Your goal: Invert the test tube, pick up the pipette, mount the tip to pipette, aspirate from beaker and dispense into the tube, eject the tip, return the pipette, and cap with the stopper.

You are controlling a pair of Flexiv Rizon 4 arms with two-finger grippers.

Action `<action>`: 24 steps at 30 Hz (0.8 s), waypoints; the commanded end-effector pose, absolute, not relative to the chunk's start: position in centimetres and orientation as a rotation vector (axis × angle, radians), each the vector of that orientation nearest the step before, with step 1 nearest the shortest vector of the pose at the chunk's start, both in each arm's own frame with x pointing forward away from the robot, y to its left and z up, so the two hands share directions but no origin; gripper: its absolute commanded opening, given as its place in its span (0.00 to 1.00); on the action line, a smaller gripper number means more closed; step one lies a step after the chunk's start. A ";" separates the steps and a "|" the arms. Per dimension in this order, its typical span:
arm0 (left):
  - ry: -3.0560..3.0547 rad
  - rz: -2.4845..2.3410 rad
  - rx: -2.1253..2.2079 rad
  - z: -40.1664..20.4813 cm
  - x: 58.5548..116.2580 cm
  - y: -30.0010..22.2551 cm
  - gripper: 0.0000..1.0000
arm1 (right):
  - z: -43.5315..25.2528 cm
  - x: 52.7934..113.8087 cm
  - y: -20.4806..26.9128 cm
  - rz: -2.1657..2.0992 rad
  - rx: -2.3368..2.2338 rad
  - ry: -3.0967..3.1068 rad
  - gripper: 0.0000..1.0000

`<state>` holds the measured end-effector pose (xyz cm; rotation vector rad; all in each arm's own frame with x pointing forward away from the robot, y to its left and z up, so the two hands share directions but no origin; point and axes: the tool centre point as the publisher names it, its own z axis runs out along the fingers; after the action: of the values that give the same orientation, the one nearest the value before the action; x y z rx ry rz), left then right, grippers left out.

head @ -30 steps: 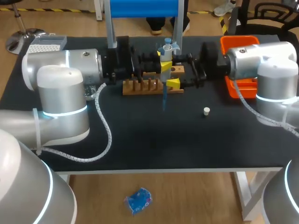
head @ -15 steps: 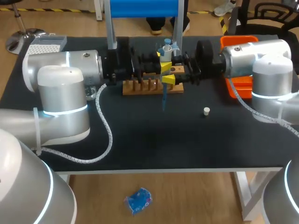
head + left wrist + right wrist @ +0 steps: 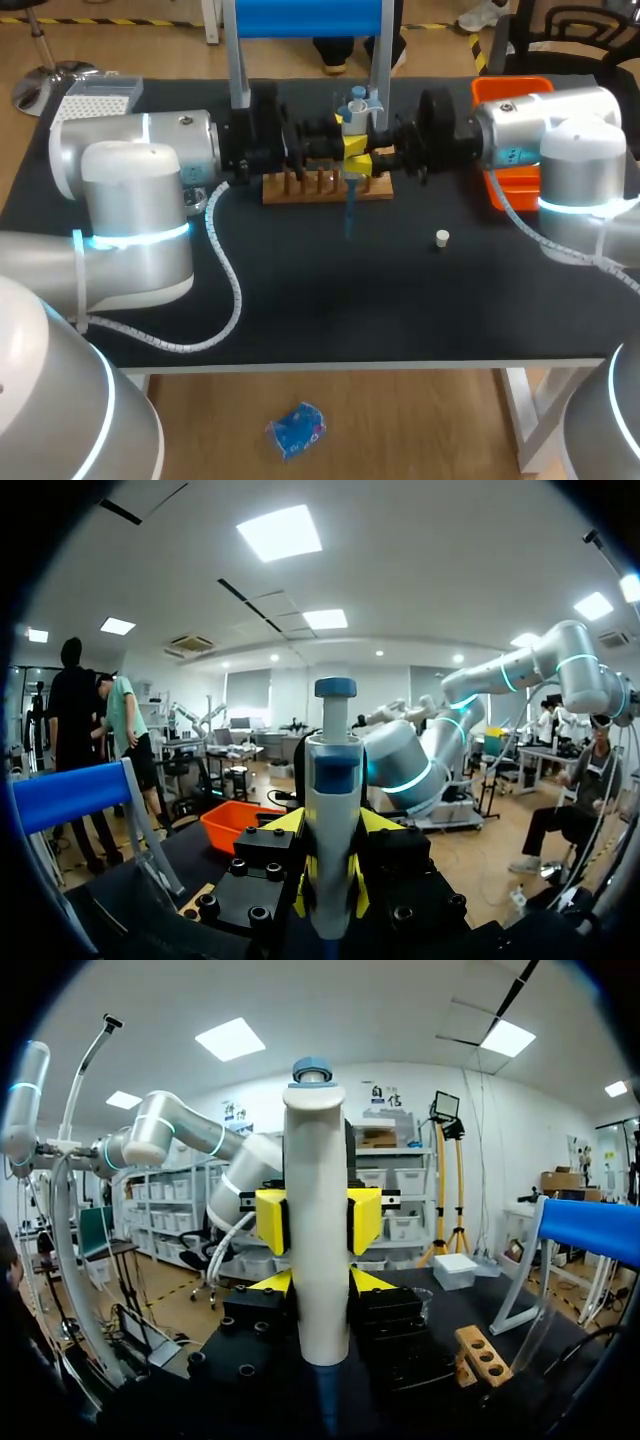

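The pipette (image 3: 357, 105) stands upright over the wooden rack (image 3: 300, 187), its blue tip (image 3: 350, 212) hanging down past the rack's front. My left gripper (image 3: 347, 140) is shut on the pipette's body from the left. My right gripper (image 3: 362, 162) comes in from the right and is closing on it just below. In the left wrist view the pipette (image 3: 332, 810) rises between my left gripper's (image 3: 332, 825) fingers. In the right wrist view its white body (image 3: 318, 1260) stands between my right gripper's (image 3: 318, 1282) fingers. The white stopper (image 3: 442, 238) lies on the mat to the right.
An orange tray (image 3: 500, 95) sits at the back right behind my right arm. A tip box (image 3: 100, 96) is at the back left corner. A blue-topped stand (image 3: 305, 18) rises behind the rack. The wooden rack (image 3: 480, 1355) shows beside my right gripper.
My right gripper has begun to close its fingers on the pipette below the left gripper. The left arm and the pipette have stayed in place.
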<state>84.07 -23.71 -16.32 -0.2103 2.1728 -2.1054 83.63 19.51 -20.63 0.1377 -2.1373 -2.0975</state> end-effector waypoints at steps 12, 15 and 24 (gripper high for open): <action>2.114 -2.104 -0.207 -15.7 83.8 -23.8 1.00 | -20.9 84.1 19.2 -2.098 0.133 -2.135 0.00; 2.099 -2.084 -0.210 -15.1 84.0 -23.1 1.00 | -20.9 84.2 18.8 -2.105 0.131 -2.139 0.00; 2.009 -1.981 -0.349 -13.3 85.5 -18.9 1.00 | -20.9 84.3 16.1 -2.139 0.144 -2.145 0.00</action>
<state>86.46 -20.29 -13.90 -0.2765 2.0613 -2.0019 84.56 17.61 -21.09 0.1378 -2.1448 -2.1332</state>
